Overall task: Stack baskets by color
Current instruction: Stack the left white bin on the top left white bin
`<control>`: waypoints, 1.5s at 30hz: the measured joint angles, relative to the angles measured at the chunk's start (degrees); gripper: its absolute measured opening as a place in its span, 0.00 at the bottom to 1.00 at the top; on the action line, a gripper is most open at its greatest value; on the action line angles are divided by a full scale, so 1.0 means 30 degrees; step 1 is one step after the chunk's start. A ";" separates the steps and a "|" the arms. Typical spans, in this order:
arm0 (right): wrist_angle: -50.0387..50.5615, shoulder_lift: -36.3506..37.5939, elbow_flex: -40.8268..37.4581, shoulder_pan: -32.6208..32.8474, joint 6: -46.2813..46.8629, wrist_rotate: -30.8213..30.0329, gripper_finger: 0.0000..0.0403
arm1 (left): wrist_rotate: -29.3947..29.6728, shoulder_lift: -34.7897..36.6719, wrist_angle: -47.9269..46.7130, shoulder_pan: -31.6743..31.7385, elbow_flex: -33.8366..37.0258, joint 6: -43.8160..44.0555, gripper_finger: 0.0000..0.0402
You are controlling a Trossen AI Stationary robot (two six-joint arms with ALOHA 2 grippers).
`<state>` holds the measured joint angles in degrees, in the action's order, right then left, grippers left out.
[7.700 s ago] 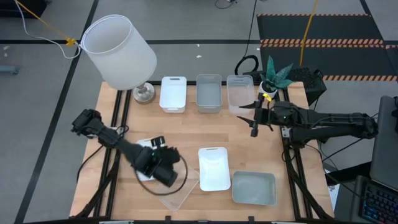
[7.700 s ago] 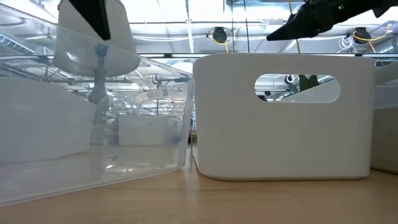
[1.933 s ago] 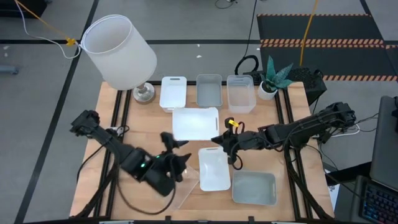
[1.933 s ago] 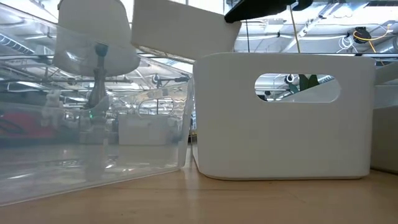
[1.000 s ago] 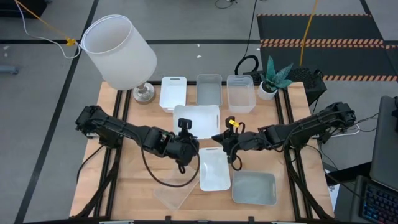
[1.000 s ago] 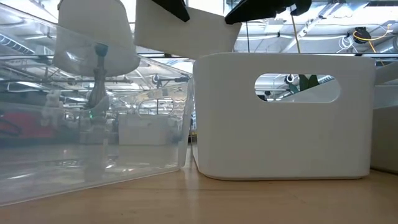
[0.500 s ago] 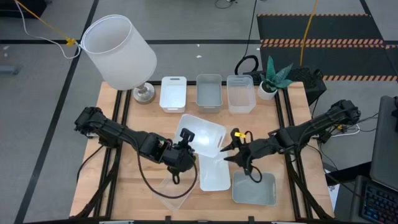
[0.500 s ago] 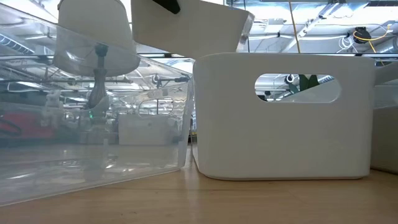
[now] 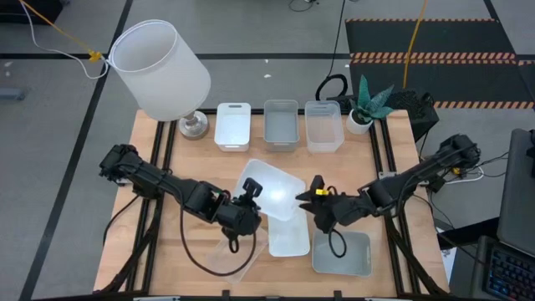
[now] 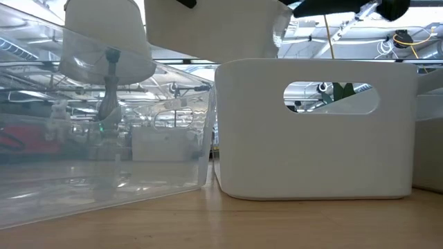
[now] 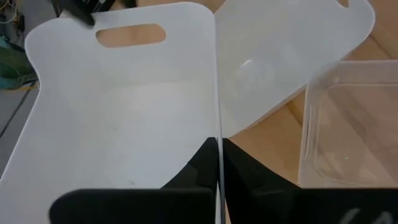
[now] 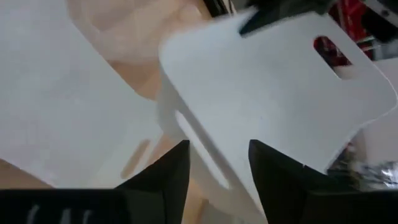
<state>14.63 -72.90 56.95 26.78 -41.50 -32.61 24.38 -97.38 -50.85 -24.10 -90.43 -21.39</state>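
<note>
A white basket [image 9: 273,191] hangs turned askew above the table, over a second white basket [image 9: 286,232] that stands on its floor. My left gripper [image 9: 249,201] is shut on the lifted basket's left side. My right gripper [image 9: 313,201] is open at that basket's right side, and in the right wrist view the basket's rim [image 12: 198,140] runs between its spread fingers [image 12: 163,177]. A clear basket [image 9: 240,255] and a grey basket [image 9: 341,252] stand near the front edge. The low view shows the lifted basket [image 10: 208,28] above the standing white one [image 10: 315,128]. My left gripper pinches one wall of the lifted white basket at its rim [image 11: 217,134], one finger inside and one outside. The fingers come from the table's left, slanting down. The basket is clear of the table, open side up, slightly tilted. My right gripper: whether its open fingers touch the basket's rim I cannot tell.
Along the far edge stand a white basket [image 9: 232,125], a grey basket [image 9: 281,124] and a clear basket [image 9: 323,125] in a row. A lamp with a big white shade [image 9: 159,71] is at the far left, a potted plant [image 9: 368,104] at the far right.
My right gripper has opened, let go of the white basket's right side and drawn toward the near right. My left gripper has carried the basket toward the near edge and rolled, and the basket has turned from square to askew over the standing white basket.
</note>
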 joint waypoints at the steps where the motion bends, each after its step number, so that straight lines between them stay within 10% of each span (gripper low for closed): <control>1: -0.0020 -0.0092 0.0000 -0.0007 -0.0281 -0.0348 0.38 | -0.0011 0.0000 0.0007 0.0000 0.0000 0.0000 0.03; 14: 0.0376 -0.0316 -0.0007 -0.0028 -0.1005 -0.0645 0.04 | 0.0971 0.0000 0.0044 0.0023 0.0000 0.0585 0.06; 22: 0.0469 -0.0302 -0.0022 -0.0021 -0.0483 -0.0770 0.03 | 0.2640 0.0007 0.0068 0.0036 0.0000 0.1669 0.08; 36: 0.0174 -0.0302 -0.0022 -0.0661 0.1126 -0.1620 0.00 | 0.8454 0.0015 0.2564 -0.0109 -0.0004 0.3780 0.63; 45: 0.0346 -0.0302 -0.0022 -0.1675 0.2649 -0.1854 0.00 | 0.9193 0.0015 0.8050 -0.0321 -0.0022 0.2172 0.78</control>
<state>15.67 -73.80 56.88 21.76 -33.55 -38.17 51.96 -97.34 -26.70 -25.06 -90.50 -14.87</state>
